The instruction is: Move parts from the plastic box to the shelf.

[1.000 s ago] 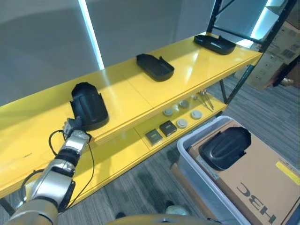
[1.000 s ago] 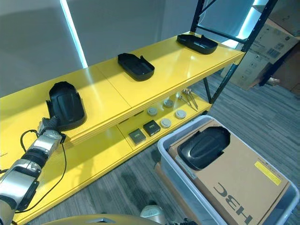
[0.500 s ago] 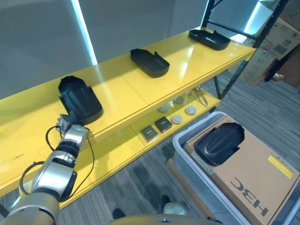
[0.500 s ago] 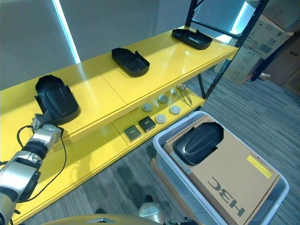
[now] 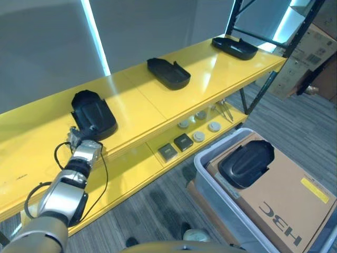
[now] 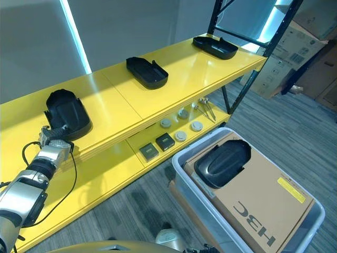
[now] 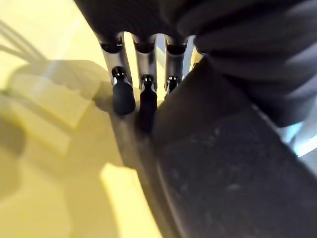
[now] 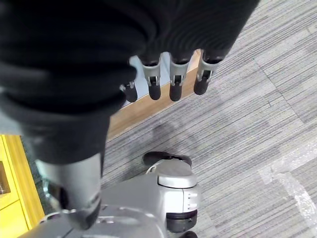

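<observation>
In the left eye view, your left hand [image 5: 80,141] sits at the front edge of the shelf [image 5: 142,103], just beside the near end of the black part [image 5: 93,113] on its top board toward the left end. A second ago the part stood tilted up against the hand; now it still does, so the placing doesn't look done yet. Two more parts [image 5: 168,73] lie further along toward the right end.

The right eye view shows another part [image 6: 222,163] waiting on the cardboard in the plastic box [image 6: 196,197] on the floor.

In the left wrist view, your fingers [image 7: 123,94] are straight, tips by the part's rim, holding nothing.

In the right wrist view, your right hand [image 8: 171,82] hangs relaxed over the carpet.
</observation>
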